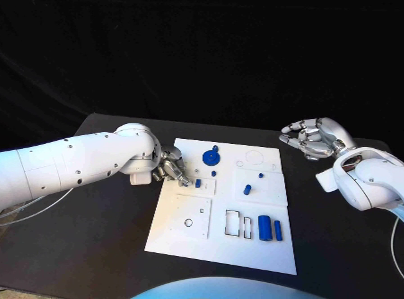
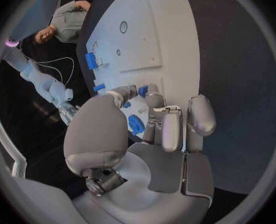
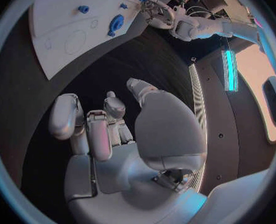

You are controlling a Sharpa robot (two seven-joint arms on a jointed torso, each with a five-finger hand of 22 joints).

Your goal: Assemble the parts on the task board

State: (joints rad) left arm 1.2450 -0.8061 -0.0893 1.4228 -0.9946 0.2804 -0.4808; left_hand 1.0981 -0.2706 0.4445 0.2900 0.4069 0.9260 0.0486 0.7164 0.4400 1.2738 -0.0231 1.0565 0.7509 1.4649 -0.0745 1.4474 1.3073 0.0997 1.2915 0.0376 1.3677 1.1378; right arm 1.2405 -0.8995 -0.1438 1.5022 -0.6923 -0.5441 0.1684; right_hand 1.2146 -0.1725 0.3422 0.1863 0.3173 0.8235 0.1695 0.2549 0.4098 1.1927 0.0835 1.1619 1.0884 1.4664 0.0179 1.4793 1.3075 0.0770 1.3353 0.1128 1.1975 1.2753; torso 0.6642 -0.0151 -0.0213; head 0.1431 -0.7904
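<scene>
The task board (image 1: 221,249) lies mid-table before you, its blue parts (image 1: 271,228) scattered over it, with the left hand (image 1: 173,168) at its left edge, fingertips pinching a small blue part (image 1: 198,183), and the right hand (image 1: 315,137) off right, fingers curled, empty.

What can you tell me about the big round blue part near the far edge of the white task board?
The big round blue disc looks like smooth plastic. It lies flat on the white task board, in its far half, with a small blue knob at its far rim. In the right wrist view it seems to have a hole near the middle. Nothing touches it: the left hand works beside it at a small blue peg, and the right hand hangs off the board.
</scene>
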